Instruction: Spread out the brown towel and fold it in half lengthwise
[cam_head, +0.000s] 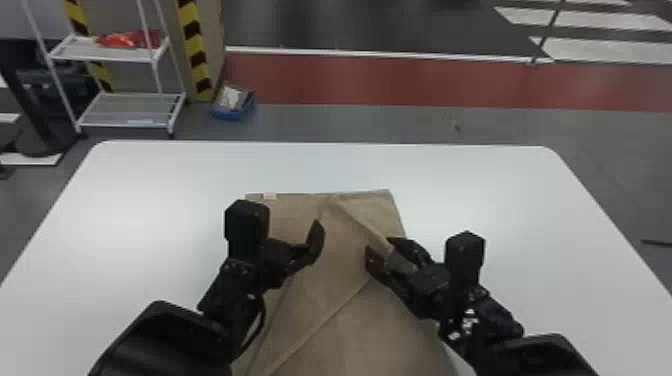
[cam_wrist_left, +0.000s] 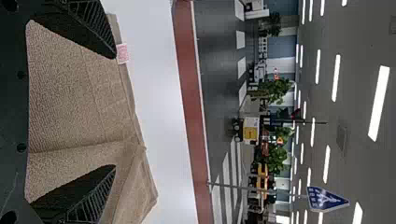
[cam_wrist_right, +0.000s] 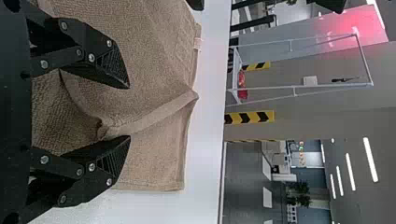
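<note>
The right claw (cam_head: 379, 246) stands half open, a loose fold of towel (cam_head: 345, 240) between its parted fingers. The left claw (cam_head: 317, 241), wide open, is empty over the towel, which lies partly folded on the table (cam_head: 150, 200); beyond stands a rack (cam_head: 120, 55).

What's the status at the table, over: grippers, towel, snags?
Left gripper open, over towel. Right gripper half open, raised edge between fingers. Brown towel on table, creased diagonally. Possible snag: those creases.
</note>
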